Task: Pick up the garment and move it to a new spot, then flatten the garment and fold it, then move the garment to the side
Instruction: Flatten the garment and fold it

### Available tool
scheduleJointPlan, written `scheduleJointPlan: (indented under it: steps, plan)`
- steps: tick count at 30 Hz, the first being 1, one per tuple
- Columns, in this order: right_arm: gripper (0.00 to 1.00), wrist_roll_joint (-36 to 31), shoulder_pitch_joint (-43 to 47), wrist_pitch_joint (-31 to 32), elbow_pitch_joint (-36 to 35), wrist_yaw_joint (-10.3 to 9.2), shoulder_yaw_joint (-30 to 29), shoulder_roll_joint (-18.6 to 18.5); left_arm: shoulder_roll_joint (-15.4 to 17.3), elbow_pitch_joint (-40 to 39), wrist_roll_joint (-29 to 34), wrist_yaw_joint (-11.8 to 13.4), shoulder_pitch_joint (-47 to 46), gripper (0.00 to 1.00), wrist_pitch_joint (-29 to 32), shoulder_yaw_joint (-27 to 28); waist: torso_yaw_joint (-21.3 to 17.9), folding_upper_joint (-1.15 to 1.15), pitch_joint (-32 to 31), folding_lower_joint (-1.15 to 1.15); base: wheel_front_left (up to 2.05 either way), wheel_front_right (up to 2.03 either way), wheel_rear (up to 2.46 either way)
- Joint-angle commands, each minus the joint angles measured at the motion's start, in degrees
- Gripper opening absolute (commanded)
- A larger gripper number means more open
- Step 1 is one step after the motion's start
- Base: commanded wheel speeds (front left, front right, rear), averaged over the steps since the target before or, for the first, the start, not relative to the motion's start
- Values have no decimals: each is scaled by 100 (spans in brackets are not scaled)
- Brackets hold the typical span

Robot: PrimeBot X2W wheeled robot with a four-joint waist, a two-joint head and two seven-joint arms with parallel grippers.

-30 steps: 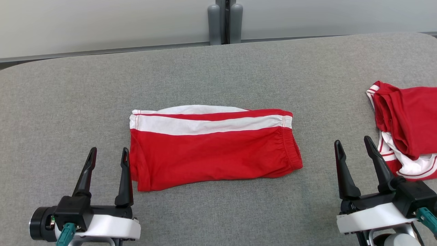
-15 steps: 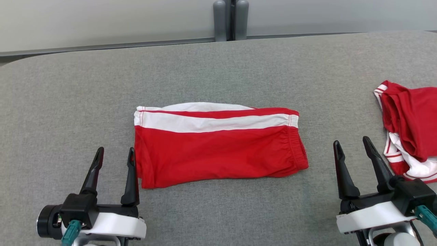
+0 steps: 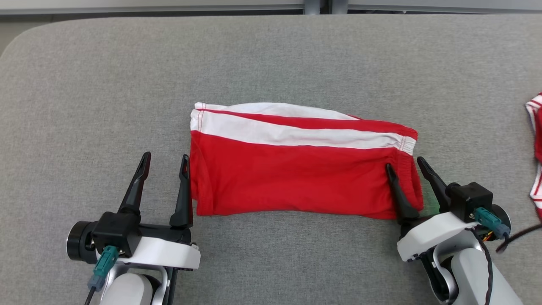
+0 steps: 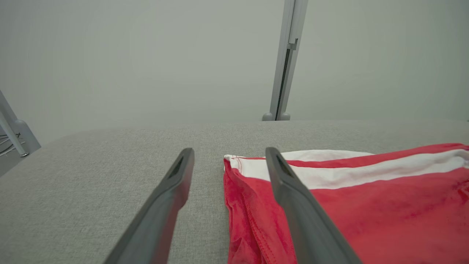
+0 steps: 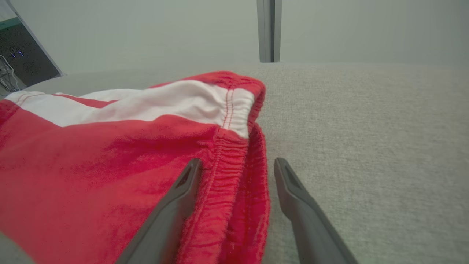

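Observation:
A folded red garment with white stripes lies flat on the grey padded table. My left gripper is open just off its left edge, the inner finger touching or nearly touching the hem; in the left wrist view that hem lies between the fingers. My right gripper is open and straddles the elastic waistband at the garment's right end. In the right wrist view the waistband runs between the two fingers.
A second red and white garment lies at the table's far right edge, partly cut off. A pale wall with a grey post stands behind the table. Bare grey table surface surrounds the folded garment on all sides.
The head camera has tilted down and shifted. My right gripper has moved left onto the garment's waistband end. My left gripper has come closer to the left hem. Both stay open.

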Motion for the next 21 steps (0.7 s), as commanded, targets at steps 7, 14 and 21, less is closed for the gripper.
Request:
scheduleJointPlan:
  steps: [7, 14, 21]
  plan:
    - [100, 460, -414, 70, 1016, 0, 294, -184, -83, 172, 92, -103, -239, 100, -70, 5, 136, 0, 218, 0, 0, 0, 0]
    - [0, 1025, -511, 152, 1188, -5, 812, -394, -113, 208, 170, -177, -310, 100, -78, 64, 42, 0, 253, 0, 0, 0, 0]
    - [0, 1308, -460, 41, 1078, -7, 1044, -717, -152, 187, 208, -235, -305, 100, -79, 128, -54, 0, 240, 0, 0, 0, 0]
